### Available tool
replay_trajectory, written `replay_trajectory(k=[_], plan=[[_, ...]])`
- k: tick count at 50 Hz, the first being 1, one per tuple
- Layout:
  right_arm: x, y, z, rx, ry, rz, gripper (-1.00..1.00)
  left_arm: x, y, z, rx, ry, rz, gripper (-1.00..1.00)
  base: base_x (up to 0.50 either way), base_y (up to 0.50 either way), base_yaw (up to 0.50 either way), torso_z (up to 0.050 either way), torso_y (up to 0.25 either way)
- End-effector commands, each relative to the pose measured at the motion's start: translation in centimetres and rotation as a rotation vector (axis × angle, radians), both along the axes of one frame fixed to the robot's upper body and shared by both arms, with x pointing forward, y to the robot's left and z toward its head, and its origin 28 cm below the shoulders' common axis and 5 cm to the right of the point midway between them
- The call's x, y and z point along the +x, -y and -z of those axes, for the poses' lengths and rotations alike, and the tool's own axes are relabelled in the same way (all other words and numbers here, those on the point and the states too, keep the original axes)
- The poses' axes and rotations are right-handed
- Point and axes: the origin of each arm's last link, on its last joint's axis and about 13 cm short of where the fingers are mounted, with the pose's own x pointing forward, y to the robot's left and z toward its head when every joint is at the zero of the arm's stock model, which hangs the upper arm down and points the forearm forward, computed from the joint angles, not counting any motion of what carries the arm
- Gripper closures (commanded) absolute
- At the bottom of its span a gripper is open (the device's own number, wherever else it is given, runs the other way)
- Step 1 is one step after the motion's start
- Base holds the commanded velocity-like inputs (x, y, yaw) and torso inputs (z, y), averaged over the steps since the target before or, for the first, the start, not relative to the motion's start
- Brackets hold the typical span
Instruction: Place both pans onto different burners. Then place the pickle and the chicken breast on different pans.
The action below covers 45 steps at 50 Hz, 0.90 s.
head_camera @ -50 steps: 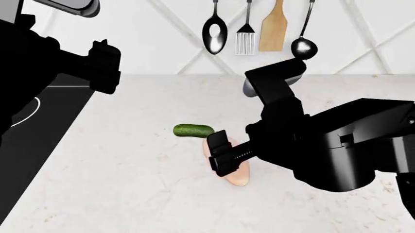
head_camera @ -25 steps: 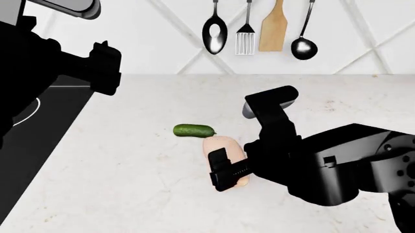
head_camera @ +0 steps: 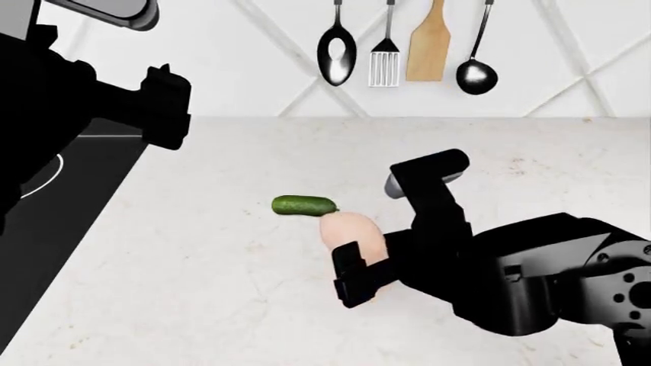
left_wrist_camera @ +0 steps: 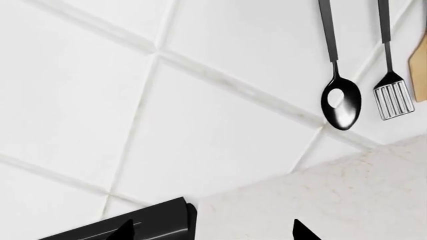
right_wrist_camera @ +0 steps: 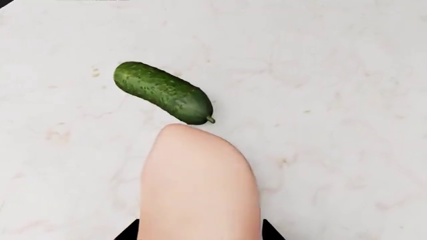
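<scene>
Your right gripper (head_camera: 358,276) sits low over the countertop (head_camera: 203,259) with 1 finger on each side of the chicken breast (head_camera: 353,232), jaws spread around it; a firm grip cannot be confirmed. The pickle (head_camera: 303,204) lies just beside the breast's rounded end, toward the wall edge. Your left gripper's (left_wrist_camera: 210,231) fingertips stand apart, holding nothing.

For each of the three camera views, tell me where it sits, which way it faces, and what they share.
Head view: on the robot's head, looking forward and down at the white marble counter; both black arms show, right gripper around the pale pink chicken breast.
Left wrist view: faces the tiled wall; only fingertips show.
Right wrist view: looks down on chicken breast and dark green pickle.
Shared: both foods, head and right wrist views.
</scene>
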Motion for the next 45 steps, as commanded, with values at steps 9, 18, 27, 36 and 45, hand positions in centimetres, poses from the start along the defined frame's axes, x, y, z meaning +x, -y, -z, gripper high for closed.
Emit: replay_trajectory(k=[9, 18, 27, 36, 45], plan=[[0.1, 0.6, -0.9, -0.050, 0.172, 0.013, 1.00, -0.1, -0.2, 0.1, -0.002, 0.000, -0.007, -1.00, 0.00, 0.00, 0.00, 0.000, 0.000], [-1.3, 1.9, -6.6, -0.005, 0.366, 0.074, 1.00, 0.0, 0.2, -0.1, 0.000, 0.001, 0.010, -1.00, 0.00, 0.00, 0.00, 0.000, 0.000], [-3.5, 3.2, -11.0, -0.024, 0.466, 0.141, 1.00, 0.5, 1.5, -0.2, 0.025, -0.015, 0.069, -1.00, 0.00, 0.00, 0.00, 0.000, 0.000], [-4.9, 3.8, -12.1, -0.040, 0.488, 0.182, 1.00, 1.5, 3.4, -0.4, 0.227, 0.051, 0.184, -1.00, 0.00, 0.00, 0.00, 0.000, 0.000], [-5.2, 4.2, -12.0, -0.041, 0.483, 0.202, 1.00, 3.2, 5.0, 0.0, 0.422, 0.012, 0.270, -1.00, 0.00, 0.00, 0.00, 0.000, 0.000]])
